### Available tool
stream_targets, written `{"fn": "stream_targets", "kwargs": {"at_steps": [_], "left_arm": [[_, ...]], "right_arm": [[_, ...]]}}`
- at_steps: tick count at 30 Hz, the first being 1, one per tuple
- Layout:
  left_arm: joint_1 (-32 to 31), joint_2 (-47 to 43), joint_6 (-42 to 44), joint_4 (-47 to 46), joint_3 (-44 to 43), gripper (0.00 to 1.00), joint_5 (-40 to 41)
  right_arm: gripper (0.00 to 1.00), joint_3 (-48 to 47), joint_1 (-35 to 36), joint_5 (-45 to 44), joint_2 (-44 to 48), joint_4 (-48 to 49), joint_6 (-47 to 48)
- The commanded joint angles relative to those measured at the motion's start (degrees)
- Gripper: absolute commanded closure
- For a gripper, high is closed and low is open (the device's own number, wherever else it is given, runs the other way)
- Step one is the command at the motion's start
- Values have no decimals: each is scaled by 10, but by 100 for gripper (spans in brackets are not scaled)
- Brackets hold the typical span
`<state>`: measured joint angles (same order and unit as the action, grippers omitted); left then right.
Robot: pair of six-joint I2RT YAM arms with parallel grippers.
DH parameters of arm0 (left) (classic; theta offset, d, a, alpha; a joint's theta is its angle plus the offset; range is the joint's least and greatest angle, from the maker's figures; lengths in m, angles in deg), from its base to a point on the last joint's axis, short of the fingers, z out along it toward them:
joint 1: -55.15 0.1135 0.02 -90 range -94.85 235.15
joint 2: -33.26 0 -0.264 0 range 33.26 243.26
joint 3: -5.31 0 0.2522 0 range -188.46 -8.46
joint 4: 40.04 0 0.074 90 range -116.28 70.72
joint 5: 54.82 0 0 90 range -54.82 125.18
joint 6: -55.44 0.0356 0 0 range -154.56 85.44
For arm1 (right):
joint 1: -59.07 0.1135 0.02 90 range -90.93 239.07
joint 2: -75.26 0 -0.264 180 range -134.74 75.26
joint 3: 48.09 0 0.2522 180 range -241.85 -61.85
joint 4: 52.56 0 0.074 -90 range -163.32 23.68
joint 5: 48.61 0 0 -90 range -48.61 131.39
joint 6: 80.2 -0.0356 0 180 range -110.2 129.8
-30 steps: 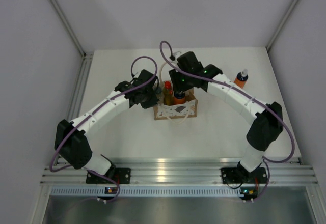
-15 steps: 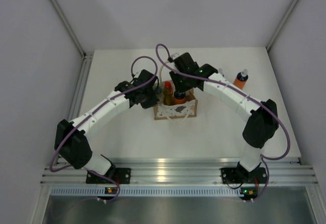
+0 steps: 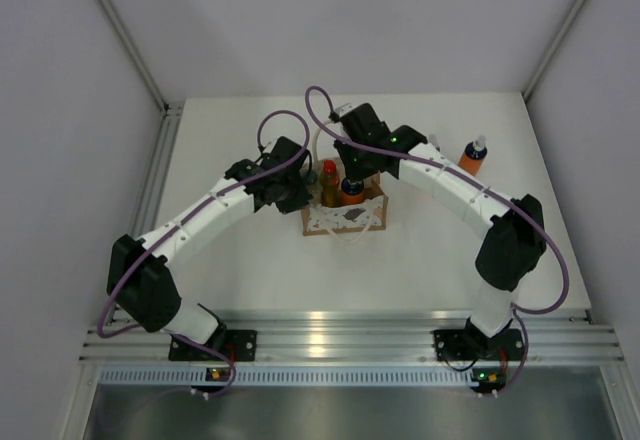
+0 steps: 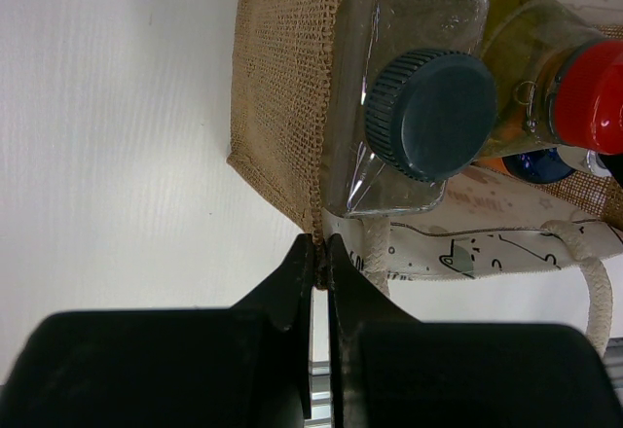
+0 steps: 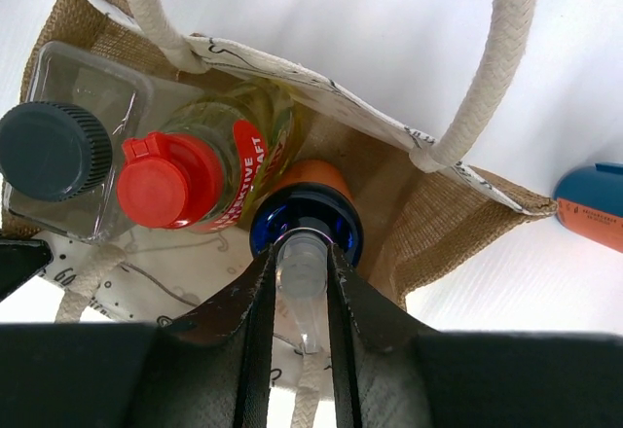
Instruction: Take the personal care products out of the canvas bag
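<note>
Three bottles sit inside the canvas bag [image 3: 343,220], which stands on the table [image 3: 400,260] at the middle of the top view: the clear bottle [image 4: 409,88] with its grey cap, the yellow bottle [image 5: 209,180] with its red cap, and an orange bottle [image 5: 282,226] with a blue collar. One standing bottle [image 3: 473,156], orange, is already out at the upper right of the top view. The right wrist view also shows a blue-capped bottle [image 5: 592,209] outside the bag at its right edge, and we cannot tell whether it is the same one. The left gripper [image 4: 319,245] is pressed together on the bag's woven corner edge, pinning it. The right gripper [image 5: 302,258] pinches the pale nozzle of the orange bottle. We judge the task under halfway: this bottle is about to be lifted out, with the clear and yellow ones left.
</note>
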<state>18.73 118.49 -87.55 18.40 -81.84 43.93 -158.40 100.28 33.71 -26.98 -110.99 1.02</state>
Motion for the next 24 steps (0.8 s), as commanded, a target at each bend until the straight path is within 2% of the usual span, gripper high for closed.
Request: {"fn": "stream_targets", "kwargs": {"at_steps": [1,13,15,16,24], "left_arm": [[-1,-2,8,10,-7,100,-13],[-1,-3,9,9,-5,100,-10],[-1,-3,8,10,-4,100,-10],[-1,-3,8,9,-4,100,-10],[-1,-3,8,10,-4,100,-9]], "right_arm": [[83,-7,6,-9,-11,-9,5],[81,6,7,-5,-18,-7,3],[80,6,7,-7,-18,-7,4],[76,5,6,-7,-18,-7,4],[75,10,7,-7,-21,-7,3]]}}
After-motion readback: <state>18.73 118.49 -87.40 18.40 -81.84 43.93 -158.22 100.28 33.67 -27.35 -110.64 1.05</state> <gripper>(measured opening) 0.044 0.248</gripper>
